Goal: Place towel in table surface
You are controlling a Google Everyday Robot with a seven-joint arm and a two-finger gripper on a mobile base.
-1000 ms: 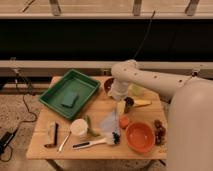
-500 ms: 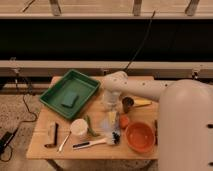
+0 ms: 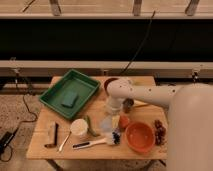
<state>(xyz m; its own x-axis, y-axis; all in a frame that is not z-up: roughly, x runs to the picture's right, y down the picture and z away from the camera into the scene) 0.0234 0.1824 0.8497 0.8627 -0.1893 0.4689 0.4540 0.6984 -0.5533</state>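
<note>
Towel (image 3: 106,123), seemingly the pale crumpled bundle, is lying on the wooden counter (image 3: 42,124) near its middle, just below the gripper (image 3: 114,109).

Camera view:
- White arm is reaching in from the robot body at the right edge, bending down over the counter's centre. Gripper is pointing down at the end of it, just above the towel. It is wide open and holding nothing; cannot tell whether it is touching the towel.
- Green tray (image 3: 57,83) is sitting on the counter's left rear part, with a green sponge (image 3: 70,100) lying inside it.
- White cup (image 3: 78,127) is standing left of the towel, with a thin green item (image 3: 91,126) lying between them.
- Brush (image 3: 97,143) with a white handle is lying in front of the towel.
- Orange bowl (image 3: 139,137) is sitting right of the brush; a small orange object (image 3: 124,121) is sitting just beside the towel's right edge.
- Dark red grapes (image 3: 160,131) are lying near the right edge.
- Wooden block (image 3: 51,134) and spoon (image 3: 64,142) are lying at front left.
</note>
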